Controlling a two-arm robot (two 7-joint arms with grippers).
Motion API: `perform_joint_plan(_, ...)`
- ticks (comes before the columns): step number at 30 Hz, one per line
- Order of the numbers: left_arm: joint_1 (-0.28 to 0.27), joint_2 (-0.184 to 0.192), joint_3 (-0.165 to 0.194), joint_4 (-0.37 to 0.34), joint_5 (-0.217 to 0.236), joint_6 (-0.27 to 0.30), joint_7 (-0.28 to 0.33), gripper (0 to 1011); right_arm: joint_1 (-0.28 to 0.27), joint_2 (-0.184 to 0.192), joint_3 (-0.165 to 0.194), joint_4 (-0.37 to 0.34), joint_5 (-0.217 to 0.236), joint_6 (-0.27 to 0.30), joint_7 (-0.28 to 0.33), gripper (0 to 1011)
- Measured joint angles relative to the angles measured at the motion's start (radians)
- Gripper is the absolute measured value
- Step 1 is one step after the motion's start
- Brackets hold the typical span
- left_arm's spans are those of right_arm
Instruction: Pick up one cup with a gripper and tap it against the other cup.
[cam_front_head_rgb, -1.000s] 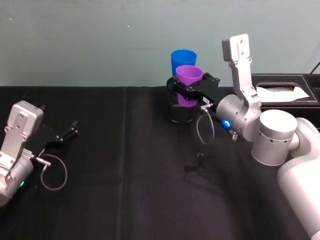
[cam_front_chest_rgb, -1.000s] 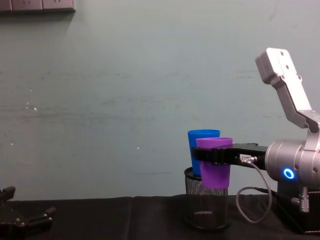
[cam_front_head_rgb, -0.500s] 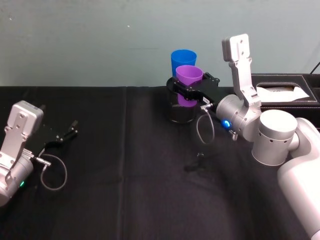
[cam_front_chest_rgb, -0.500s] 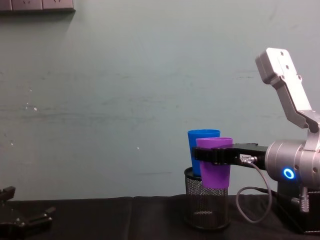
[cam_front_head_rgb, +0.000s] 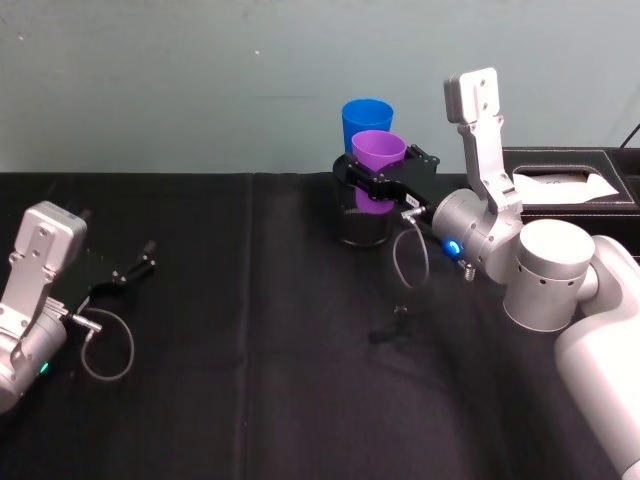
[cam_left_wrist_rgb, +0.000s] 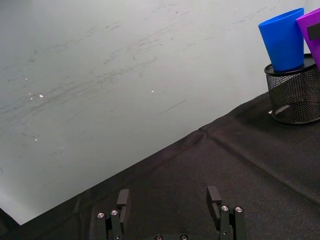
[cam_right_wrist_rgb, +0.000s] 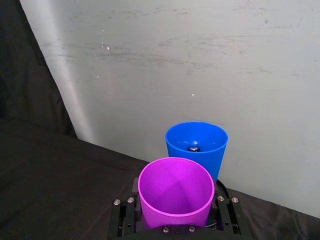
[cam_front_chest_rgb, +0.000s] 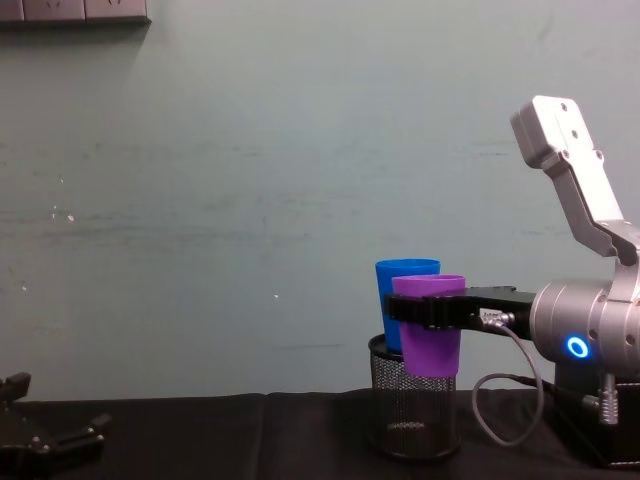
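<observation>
1. The purple cup is hanging clamped in the right hand, just beside the blue cup; I cannot tell whether these two cups are touching.
2. The blue cup is standing on top of the one mesh holder.
3. The right wrist view is showing a small dark thing in the blue cup.
4. The left hand is held spread open, gripping nothing, above the worktop, well apart.
</observation>
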Motion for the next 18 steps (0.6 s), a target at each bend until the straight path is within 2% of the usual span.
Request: perform_joint_plan(18, 0.000, 0.000, 0.000, 0.000, 0.000, 0.000, 0.000, 1000, 0.000, 0.000, 0.000, 0.000, 0.000, 0.000, 0.000, 734)
